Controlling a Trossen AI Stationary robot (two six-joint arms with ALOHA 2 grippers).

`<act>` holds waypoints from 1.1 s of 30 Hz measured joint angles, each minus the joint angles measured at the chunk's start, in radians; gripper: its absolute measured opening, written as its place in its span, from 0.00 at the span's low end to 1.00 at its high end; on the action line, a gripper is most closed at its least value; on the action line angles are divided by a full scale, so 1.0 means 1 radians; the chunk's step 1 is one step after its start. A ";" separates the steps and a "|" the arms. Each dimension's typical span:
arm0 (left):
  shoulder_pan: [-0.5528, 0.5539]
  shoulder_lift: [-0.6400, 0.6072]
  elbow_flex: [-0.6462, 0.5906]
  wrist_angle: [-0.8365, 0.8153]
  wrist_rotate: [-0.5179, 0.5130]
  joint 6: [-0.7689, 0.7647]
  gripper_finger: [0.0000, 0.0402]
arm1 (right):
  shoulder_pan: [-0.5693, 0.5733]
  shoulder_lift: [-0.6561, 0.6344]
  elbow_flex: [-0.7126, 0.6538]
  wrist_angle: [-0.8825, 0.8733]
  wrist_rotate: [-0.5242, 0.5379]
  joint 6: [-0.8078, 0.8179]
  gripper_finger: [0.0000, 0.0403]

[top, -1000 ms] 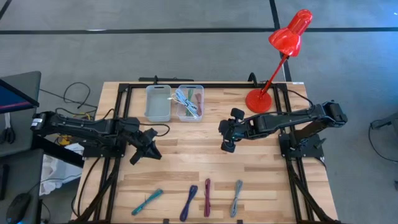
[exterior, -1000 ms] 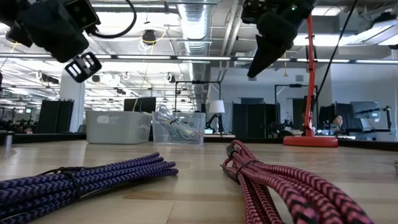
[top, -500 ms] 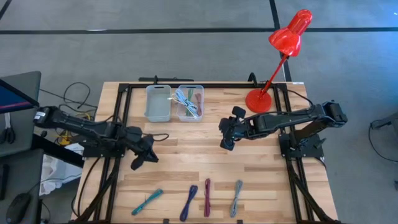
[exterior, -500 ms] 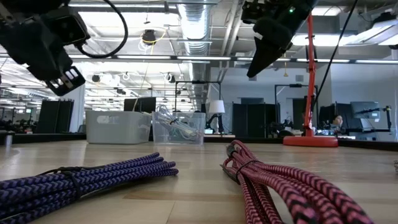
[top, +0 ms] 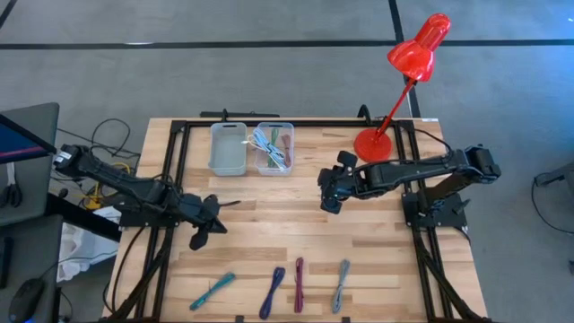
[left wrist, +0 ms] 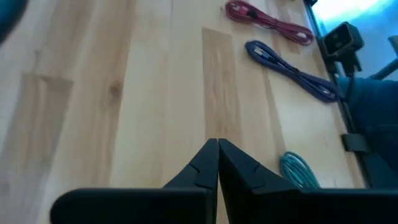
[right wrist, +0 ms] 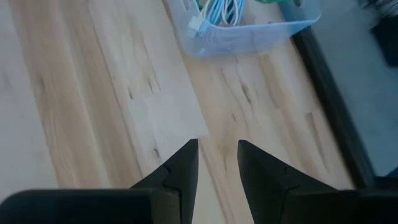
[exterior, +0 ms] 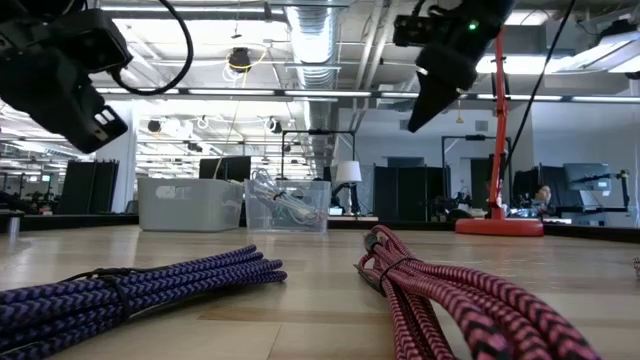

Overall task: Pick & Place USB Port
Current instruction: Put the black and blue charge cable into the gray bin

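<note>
My left gripper has slid down and a bit left over the last second, toward the lower left of the high view, and my left arm slants more steeply there. It hangs above the bare wood now, with its fingers pressed tight together and nothing between them. I think that means I am going for one of the cables at the bottom of the high view.

My right gripper has pulled back a little toward the right and sits near the middle of the high view. Its fingers have a small gap between them and hold nothing. It looks like it is just waiting.

Four bundled cables lie in a row along the bottom of the high view: a teal cable, a purple cable, a red cable and a grey cable. Each one is folded up into a long thin bunch. The purple and red ones look braided and bendy in the low view. The teal cable is nearest my left gripper.

At the top middle of the high view stand an empty grey bin and a clear bin with cables already in it
</note>
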 joint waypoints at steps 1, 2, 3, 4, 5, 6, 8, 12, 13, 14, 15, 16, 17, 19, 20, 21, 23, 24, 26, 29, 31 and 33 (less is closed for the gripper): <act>0.000 0.000 0.000 0.004 -0.014 0.012 0.03 | 0.007 -0.014 -0.016 -0.001 0.021 -0.003 0.25; 0.000 0.000 0.000 0.007 -0.023 0.024 0.03 | 0.016 -0.031 -0.034 0.004 0.043 -0.003 0.24; 0.000 0.000 0.000 0.008 -0.037 0.029 0.02 | 0.026 -0.050 -0.053 0.021 0.062 -0.003 0.23; 0.000 0.000 0.000 0.007 -0.045 0.030 0.02 | 0.036 -0.073 -0.079 0.042 0.076 -0.001 0.22; 0.000 0.000 0.000 0.009 -0.050 0.030 0.02 | 0.046 -0.102 -0.109 0.061 0.080 0.001 0.20; 0.000 0.000 0.000 0.010 -0.052 0.031 0.02 | 0.055 -0.132 -0.138 0.087 0.082 0.001 0.19; 0.000 0.000 0.000 0.011 -0.052 0.030 0.02 | 0.073 -0.204 -0.197 0.155 0.084 -0.003 0.16; 0.000 0.000 0.000 0.013 -0.070 0.026 0.03 | 0.098 -0.363 -0.314 0.243 0.085 -0.002 0.14; 0.000 0.000 0.000 0.013 -0.070 0.022 0.03 | 0.105 -0.404 -0.340 0.263 0.083 -0.003 0.14; 0.000 0.000 0.000 0.013 -0.070 0.018 0.03 | 0.112 -0.442 -0.364 0.281 0.083 -0.003 0.14; 0.000 0.000 0.000 0.012 -0.070 0.007 0.03 | 0.119 -0.480 -0.388 0.301 0.083 -0.002 0.14; 0.000 0.001 0.000 0.012 -0.070 -0.004 0.03 | 0.126 -0.518 -0.414 0.317 0.082 -0.003 0.14; 0.000 0.001 0.000 0.008 -0.070 -0.012 0.03 | 0.133 -0.557 -0.439 0.334 0.082 -0.003 0.14; 0.000 0.003 0.000 0.000 -0.070 -0.020 0.03 | 0.146 -0.627 -0.484 0.384 0.080 -0.003 0.14; 0.000 0.009 0.000 0.003 -0.072 -0.021 0.03 | 0.151 -0.662 -0.506 0.396 0.079 -0.003 0.14; 0.000 0.013 0.000 0.002 -0.084 -0.020 0.03 | 0.156 -0.691 -0.526 0.413 0.079 -0.003 0.14; 0.000 0.030 0.000 0.003 -0.126 -0.015 0.03 | 0.162 -0.743 -0.561 0.449 0.079 -0.003 0.14; 0.000 0.044 0.000 0.003 -0.157 -0.015 0.03 | 0.162 -0.763 -0.574 0.457 0.079 -0.003 0.14; 0.000 0.072 0.000 -0.003 -0.200 -0.002 0.04 | 0.162 -0.794 -0.593 0.468 0.078 -0.003 0.14; 0.000 0.124 0.000 -0.005 -0.201 0.000 0.07 | 0.162 -0.825 -0.613 0.465 0.079 -0.003 0.14; 0.000 0.148 -0.001 -0.004 -0.201 0.001 0.09 | 0.162 -0.838 -0.621 0.466 0.079 -0.003 0.14; 0.000 0.160 -0.001 -0.010 -0.202 0.007 0.11 | 0.159 -0.845 -0.622 0.464 0.079 -0.003 0.14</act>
